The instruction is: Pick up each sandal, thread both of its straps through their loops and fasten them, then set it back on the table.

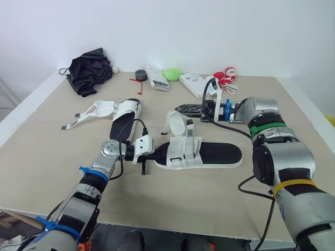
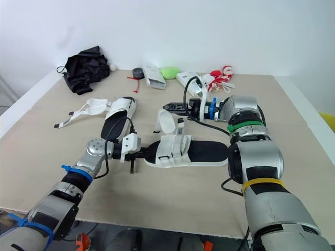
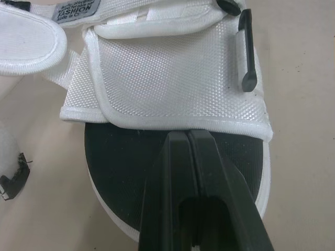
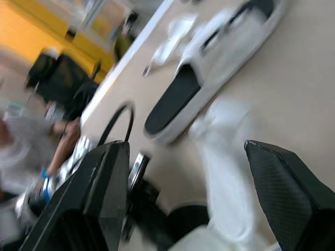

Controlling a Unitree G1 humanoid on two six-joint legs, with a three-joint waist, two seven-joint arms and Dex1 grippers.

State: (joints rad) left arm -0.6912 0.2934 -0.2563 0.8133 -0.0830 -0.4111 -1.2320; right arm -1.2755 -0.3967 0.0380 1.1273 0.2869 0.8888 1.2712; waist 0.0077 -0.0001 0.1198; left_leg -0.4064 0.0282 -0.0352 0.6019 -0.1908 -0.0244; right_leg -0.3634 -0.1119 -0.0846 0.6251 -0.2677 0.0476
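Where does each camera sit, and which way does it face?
Left eye: on the head, facing forward-down over left arm and right arm at the near sandal and far sandal.
Right eye: beside it, same scene.
Left wrist: along shut left fingers onto the near sandal.
Right wrist: between open right fingers toward the far sandal.

A pale beige table [image 1: 47,157] spreads beneath the jaws of the left gripper [image 1: 160,152] and right gripper [image 1: 182,109]; beyond them, past its far edge, rises a plain white wall [image 1: 209,31], evenly lit.
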